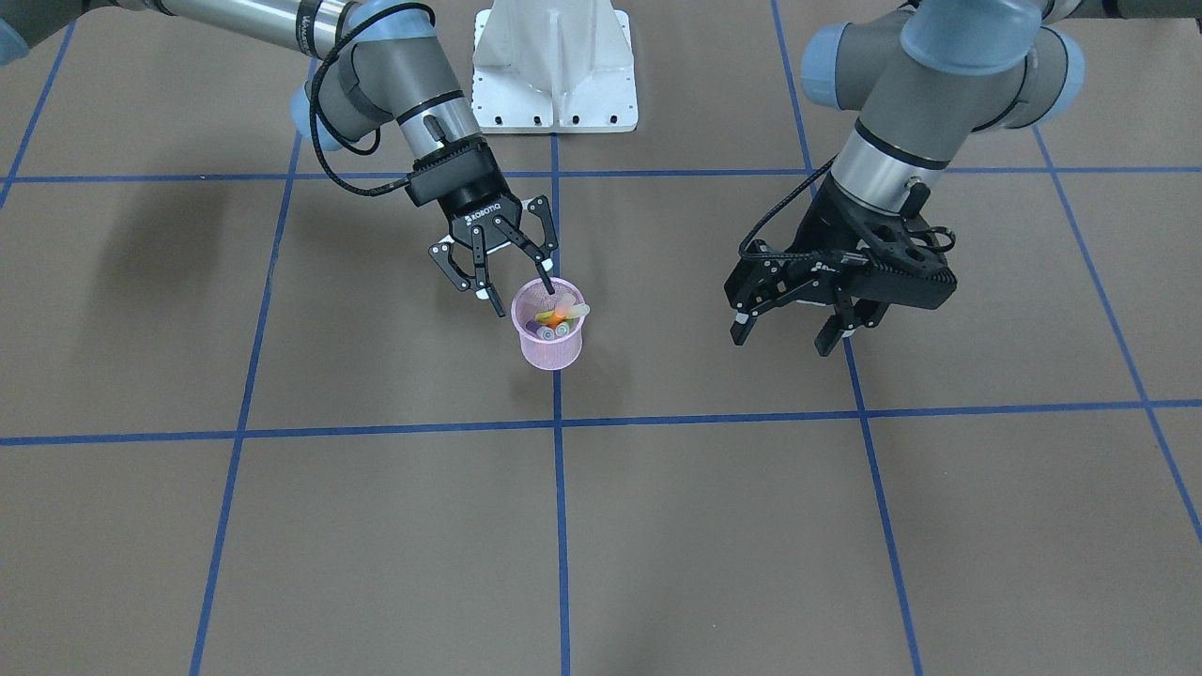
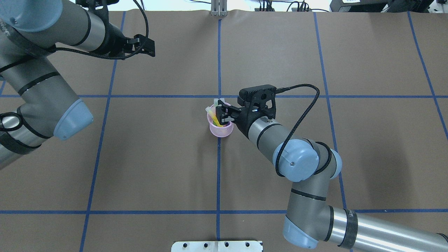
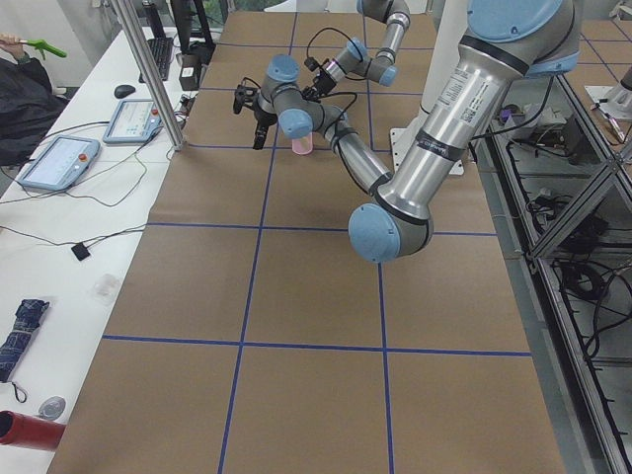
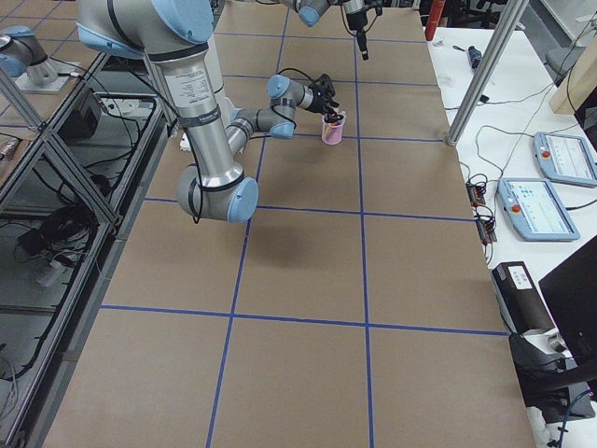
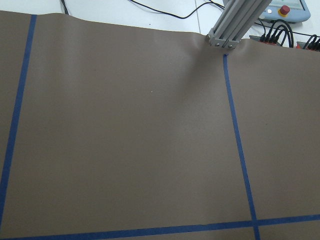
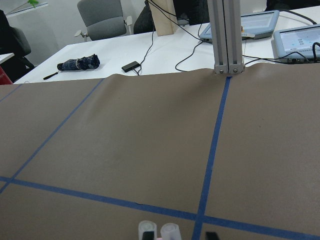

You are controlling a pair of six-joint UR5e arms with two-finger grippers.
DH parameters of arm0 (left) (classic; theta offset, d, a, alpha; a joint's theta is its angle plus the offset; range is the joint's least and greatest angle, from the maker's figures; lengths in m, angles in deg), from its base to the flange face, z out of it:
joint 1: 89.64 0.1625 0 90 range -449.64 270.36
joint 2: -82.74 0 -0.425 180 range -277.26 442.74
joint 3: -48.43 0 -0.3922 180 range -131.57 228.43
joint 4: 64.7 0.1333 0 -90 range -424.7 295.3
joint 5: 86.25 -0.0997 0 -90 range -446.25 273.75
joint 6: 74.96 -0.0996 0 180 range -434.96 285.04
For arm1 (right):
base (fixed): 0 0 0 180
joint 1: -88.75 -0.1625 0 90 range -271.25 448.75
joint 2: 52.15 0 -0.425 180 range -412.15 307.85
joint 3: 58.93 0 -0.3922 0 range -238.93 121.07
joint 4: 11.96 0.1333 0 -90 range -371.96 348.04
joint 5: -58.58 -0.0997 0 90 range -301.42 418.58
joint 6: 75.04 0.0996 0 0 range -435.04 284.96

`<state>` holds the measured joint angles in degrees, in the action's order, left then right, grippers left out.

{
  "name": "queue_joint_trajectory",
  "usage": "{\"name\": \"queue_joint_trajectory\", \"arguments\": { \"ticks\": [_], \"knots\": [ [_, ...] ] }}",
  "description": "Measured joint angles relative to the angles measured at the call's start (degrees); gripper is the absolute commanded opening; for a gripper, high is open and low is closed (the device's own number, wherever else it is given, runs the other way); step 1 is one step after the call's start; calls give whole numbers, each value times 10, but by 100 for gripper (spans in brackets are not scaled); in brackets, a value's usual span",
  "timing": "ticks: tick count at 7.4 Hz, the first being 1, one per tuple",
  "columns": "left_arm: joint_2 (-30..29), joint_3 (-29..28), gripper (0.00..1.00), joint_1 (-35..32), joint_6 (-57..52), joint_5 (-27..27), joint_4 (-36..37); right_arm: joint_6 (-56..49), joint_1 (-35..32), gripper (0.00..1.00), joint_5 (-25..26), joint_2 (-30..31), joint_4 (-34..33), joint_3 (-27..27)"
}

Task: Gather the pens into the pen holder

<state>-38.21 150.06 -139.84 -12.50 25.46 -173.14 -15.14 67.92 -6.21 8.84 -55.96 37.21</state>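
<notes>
White "ROBOTIQ" lettering shows on the right pincer (image 1: pixel 521 298). It is released, fingers spread, one tip at the rim of the holder (image 1: pixel 552 345) and the other outside it. This pink mesh cup stands upright on a blue tape line (image 1: pixel 561 488) of the brown surface (image 1: pixel 376 526). The pens (image 1: pixel 561 314), orange, green and purple with pale caps, lean inside it. The left pincer (image 1: pixel 784 338) hangs spread and empty, well apart.

ROBOTICS LAB: IDENTIFYING FEATURES

The desk (image 1: pixel 376 526) is covered in brown paper marked with a blue tape grid (image 1: pixel 562 526). Industrial robot arms (image 2: pixel 297 161) rise from a white base plate (image 1: pixel 554 66) at one long edge. An aluminium post (image 6: pixel 226 35) stands at the opposite edge. Beyond it, white benches (image 3: pixel 59 276) carry teach pendants (image 4: pixel 546 210), with an office chair (image 6: pixel 102 17) behind.
</notes>
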Motion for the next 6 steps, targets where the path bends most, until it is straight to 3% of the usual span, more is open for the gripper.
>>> {"name": "queue_joint_trajectory", "arguments": {
  "ticks": [2,3,5,6],
  "knots": [
    [-1,4,99,-5,-3,2,4,5,-7,99,-27,-1,-5,25],
    [-1,8,100,-14,-13,12,11,8,-26,99,-77,0,-31,48],
    [-2,27,100,-47,-82,54,89,9,-96,100,-224,4,-174,115],
    [-2,45,100,-64,-145,65,152,6,-151,100,-323,7,-245,138]
  ]
}}
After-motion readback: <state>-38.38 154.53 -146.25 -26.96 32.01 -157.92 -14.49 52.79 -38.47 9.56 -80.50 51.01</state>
